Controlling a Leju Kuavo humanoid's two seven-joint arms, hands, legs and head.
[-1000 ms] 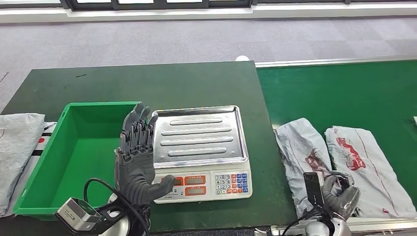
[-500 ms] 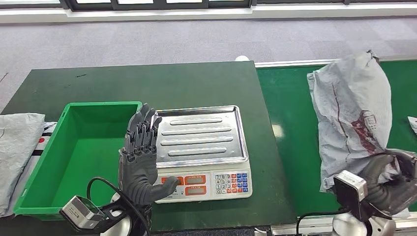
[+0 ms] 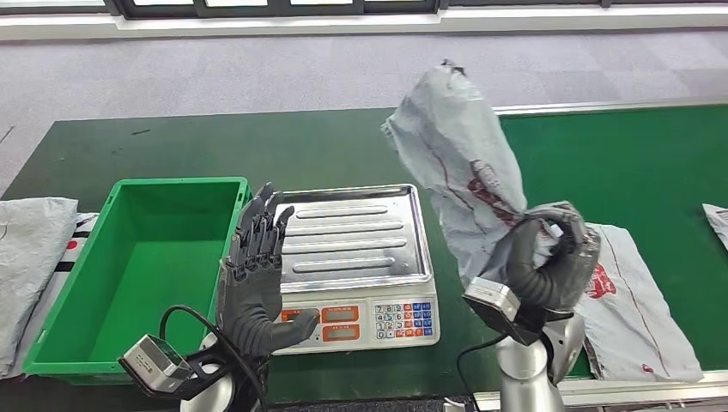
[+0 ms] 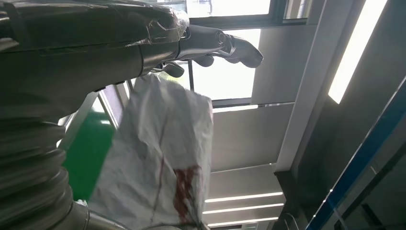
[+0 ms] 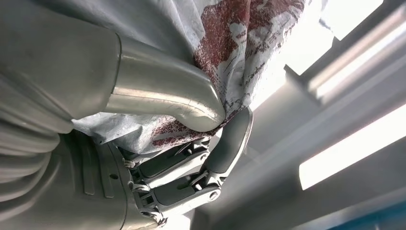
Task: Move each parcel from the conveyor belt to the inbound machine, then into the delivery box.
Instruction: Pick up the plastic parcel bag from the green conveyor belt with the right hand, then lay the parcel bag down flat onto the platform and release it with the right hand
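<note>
My right hand [image 3: 549, 257] grips a grey plastic parcel [image 3: 459, 159] with red print by its lower end and holds it upright in the air, just right of the scale [image 3: 348, 257]. The right wrist view shows the fingers [image 5: 191, 167] closed around the parcel [image 5: 239, 43]. My left hand [image 3: 256, 270] stands raised with fingers spread, empty, between the green delivery box [image 3: 137, 266] and the scale. A second grey parcel [image 3: 640, 296] lies on the green conveyor belt [image 3: 618, 163]. The left wrist view looks across at the held parcel [image 4: 158, 158].
The scale has a steel pan and a keypad at its front. More grey parcels [image 3: 30, 257] lie left of the green box. A white corner of another item [image 3: 717, 215] shows at the belt's right edge. The dark green table [image 3: 257, 146] extends behind the scale.
My right hand has lifted the parcel off the belt and carried it left toward the scale. The left hand has shifted slightly right, still empty.
</note>
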